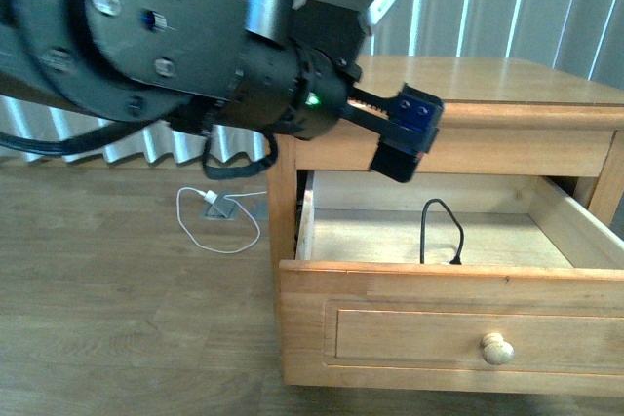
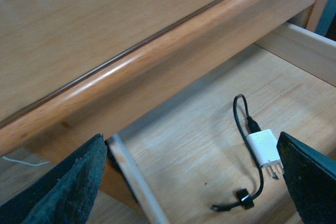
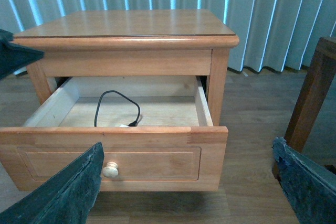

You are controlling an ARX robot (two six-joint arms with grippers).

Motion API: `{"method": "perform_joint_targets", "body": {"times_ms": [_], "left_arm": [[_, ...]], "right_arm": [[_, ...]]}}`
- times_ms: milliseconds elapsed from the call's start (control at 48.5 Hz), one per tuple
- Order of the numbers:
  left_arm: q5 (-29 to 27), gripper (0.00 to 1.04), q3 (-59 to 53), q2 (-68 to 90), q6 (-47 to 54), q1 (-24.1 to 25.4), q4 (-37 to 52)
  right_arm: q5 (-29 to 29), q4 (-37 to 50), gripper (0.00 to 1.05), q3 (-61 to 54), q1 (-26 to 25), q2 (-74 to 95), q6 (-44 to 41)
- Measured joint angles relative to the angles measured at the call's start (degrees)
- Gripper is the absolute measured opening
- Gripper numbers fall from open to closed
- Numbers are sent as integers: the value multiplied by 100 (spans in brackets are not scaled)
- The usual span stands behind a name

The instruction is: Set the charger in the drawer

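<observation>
Charger lies on the drawer floor, cable looping up. Left gripper hovers above, jaws apart, empty; right gripper likewise apart, well back. Placement looks done; next, lift the left arm clear.

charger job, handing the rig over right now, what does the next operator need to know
Left claw: open, empty, above the open drawer.
Right claw: open, empty, facing the drawer front.
Charger: lying on the drawer floor, free of both claws.
Done: charger is in the drawer.
To do: probably just back the claws away; the drawer is not yet shut.
</observation>
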Motion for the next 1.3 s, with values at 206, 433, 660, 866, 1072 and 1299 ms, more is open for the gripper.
{"method": "perform_joint_targets", "body": {"times_ms": [206, 433, 660, 866, 1072, 1299], "left_arm": [[-153, 99, -1266, -1340, -52, 326, 341], [-367, 99, -2962, -3045, -457, 798, 544], [-758, 99, -4140, -4658, -1021, 1099, 319], [-1248, 99, -5058, -6175, -1576, 1010, -348], [-2079, 99, -5912, -8426, -2363, 804, -1818], [-2098, 99, -6439, -9860, -2870, 1355, -2529]], "right_arm": [[0, 0, 96, 0, 0, 0, 0], [0, 0, 96, 0, 0, 0, 0], [0, 0, 96, 0, 0, 0, 0], [0, 0, 96, 0, 0, 0, 0], [0, 0, 96, 0, 0, 0, 0], [0, 0, 96, 0, 0, 0, 0]]}}
